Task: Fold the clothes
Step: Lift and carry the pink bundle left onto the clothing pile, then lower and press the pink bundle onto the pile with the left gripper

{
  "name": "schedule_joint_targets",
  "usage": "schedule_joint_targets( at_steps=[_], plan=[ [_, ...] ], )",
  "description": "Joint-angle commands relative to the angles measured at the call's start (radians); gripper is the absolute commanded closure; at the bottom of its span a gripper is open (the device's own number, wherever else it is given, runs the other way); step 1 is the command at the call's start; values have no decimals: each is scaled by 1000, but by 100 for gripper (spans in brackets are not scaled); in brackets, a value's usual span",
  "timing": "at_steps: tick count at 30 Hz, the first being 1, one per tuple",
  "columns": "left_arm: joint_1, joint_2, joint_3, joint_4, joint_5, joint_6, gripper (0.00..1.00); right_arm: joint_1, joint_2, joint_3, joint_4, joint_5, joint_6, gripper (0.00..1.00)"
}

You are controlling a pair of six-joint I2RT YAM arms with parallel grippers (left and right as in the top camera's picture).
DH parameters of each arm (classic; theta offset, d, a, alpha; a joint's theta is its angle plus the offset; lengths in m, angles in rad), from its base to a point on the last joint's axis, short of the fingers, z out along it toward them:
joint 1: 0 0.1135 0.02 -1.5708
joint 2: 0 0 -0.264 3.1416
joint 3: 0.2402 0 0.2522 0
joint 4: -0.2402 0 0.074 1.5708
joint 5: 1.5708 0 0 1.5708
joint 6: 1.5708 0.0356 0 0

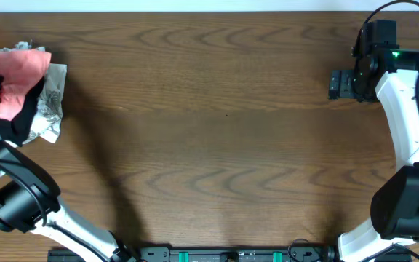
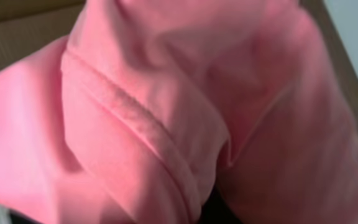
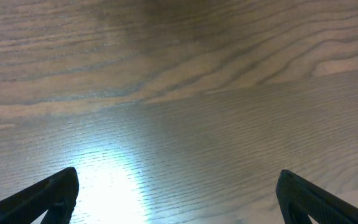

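Pink shirt (image 1: pixel 22 69) bunched on pile at far left desk (image 1: pixel 217 124) edge. Our left gripper buried in it, hold unclear. Right gripper (image 3: pixel 178 193) wide, empty. We lift slow, spread flat mid-desk.

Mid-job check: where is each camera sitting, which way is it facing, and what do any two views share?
Overhead: above the table, looking down; both arms and the right tool show.
Left wrist: pressed close to the pink shirt; cloth fills the frame, no fingers visible.
Right wrist: low, facing bare wood; both fingertips show, spread apart.
Shared: overhead and left wrist both show the pink shirt.
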State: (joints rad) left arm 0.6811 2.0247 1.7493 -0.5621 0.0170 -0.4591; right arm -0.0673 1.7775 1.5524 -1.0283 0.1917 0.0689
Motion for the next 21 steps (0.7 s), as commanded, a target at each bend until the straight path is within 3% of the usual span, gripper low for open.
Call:
schedule_joint_targets(
  at_steps=[1,4,5,7,13,19,20,21],
  plan=[
    [23,-2,20,-29,1,-47,76,-3,3,-3,-1,10,16,1],
    [41,-32,20,-56,1,-47,51,-3,3,-3,-1,10,16,1],
    [50,-63,20,-68,1,-47,38,-3,3,-3,-1,10,16,1],
    [56,-102,20,-77,1,-47,32,-3,3,-3,-1,10,16,1],
    [57,-222,20,-142,3,-103,28,-3,3,-3,0,10,16,1],
    [57,-257,20,-204,130,-119,28,-3,3,-3,-1,10,16,1],
    [57,-251,19,-219,130,-119,27,-3,3,-3,-1,10,16,1],
    [57,-243,17,-231,130,-119,20,-3,3,-3,-1,10,16,1]
  ],
)
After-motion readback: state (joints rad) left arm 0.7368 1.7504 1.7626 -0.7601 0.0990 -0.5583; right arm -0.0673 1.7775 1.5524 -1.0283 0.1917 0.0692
